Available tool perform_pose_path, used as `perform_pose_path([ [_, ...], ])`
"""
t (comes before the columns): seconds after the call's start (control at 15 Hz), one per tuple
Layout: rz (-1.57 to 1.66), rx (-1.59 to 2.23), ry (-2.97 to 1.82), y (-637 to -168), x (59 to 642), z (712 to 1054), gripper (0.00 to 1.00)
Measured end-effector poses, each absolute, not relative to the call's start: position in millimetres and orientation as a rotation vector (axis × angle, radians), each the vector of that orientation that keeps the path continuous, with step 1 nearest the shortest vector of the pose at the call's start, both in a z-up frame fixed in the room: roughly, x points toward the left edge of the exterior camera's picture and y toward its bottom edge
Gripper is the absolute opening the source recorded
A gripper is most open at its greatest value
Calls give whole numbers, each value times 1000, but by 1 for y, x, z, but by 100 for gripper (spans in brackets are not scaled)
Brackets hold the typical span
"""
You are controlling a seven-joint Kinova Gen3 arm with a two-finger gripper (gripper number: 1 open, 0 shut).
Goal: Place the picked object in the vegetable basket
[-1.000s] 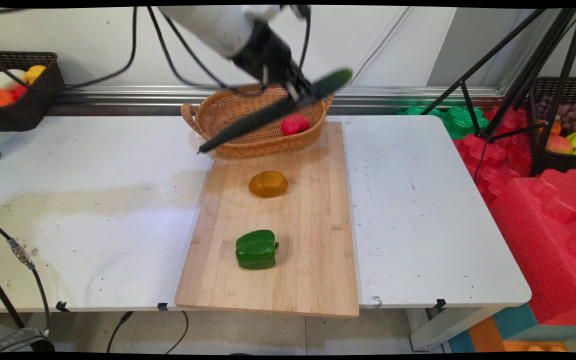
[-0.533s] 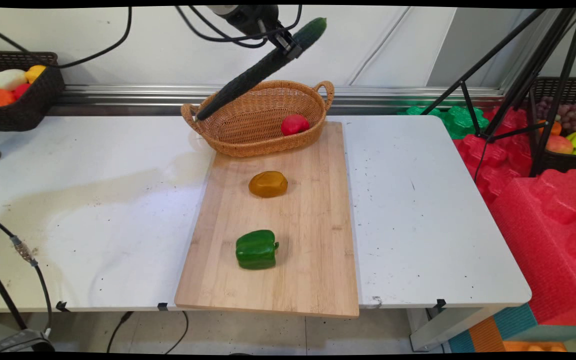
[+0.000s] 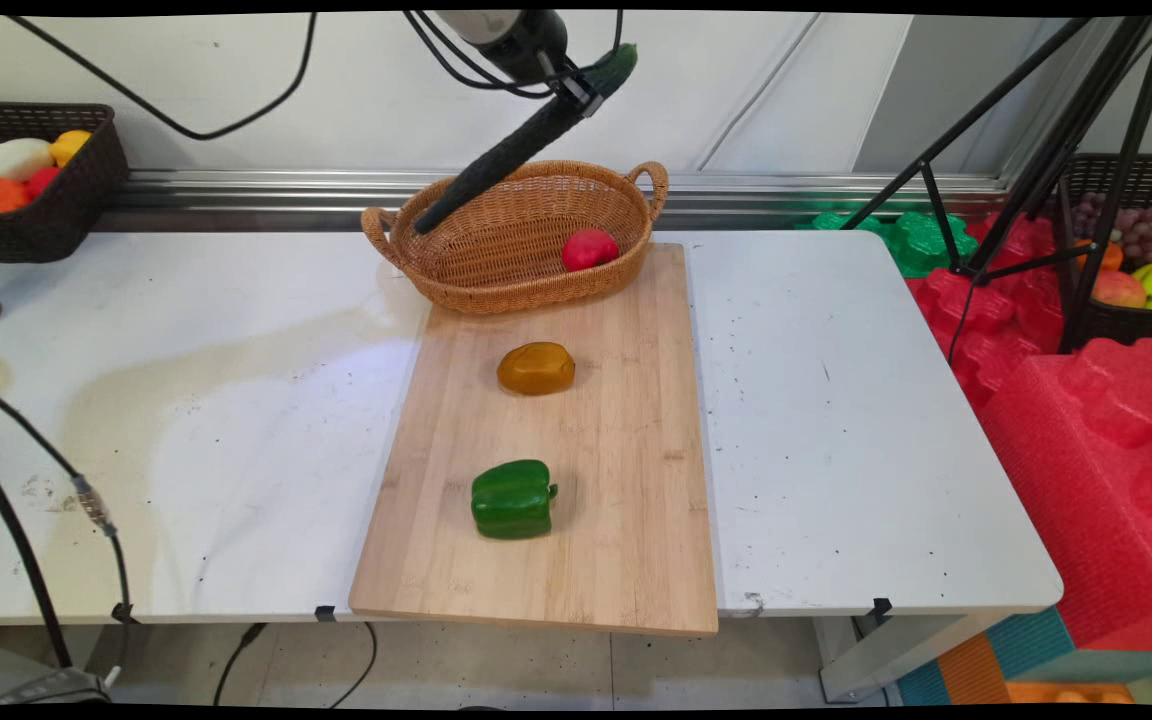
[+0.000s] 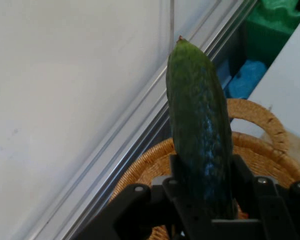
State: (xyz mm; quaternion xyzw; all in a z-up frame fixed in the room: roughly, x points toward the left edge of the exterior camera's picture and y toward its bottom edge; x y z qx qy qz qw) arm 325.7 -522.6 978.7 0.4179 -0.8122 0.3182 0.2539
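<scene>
Cucumber clamped between the jaws of the gripper, held high above the wicker basket. Long axis slants down-left, lower tip over the basket's left rim; red fruit sits at its right end.

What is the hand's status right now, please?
Hand shut on cucumber, high above wicker basket. Red fruit in basket. Nothing between cucumber and basket.
</scene>
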Motion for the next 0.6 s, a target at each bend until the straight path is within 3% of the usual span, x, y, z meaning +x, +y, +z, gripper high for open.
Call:
perform_pose_path([
  [0.6,837,1131,-2230,-574,329,916,0],
])
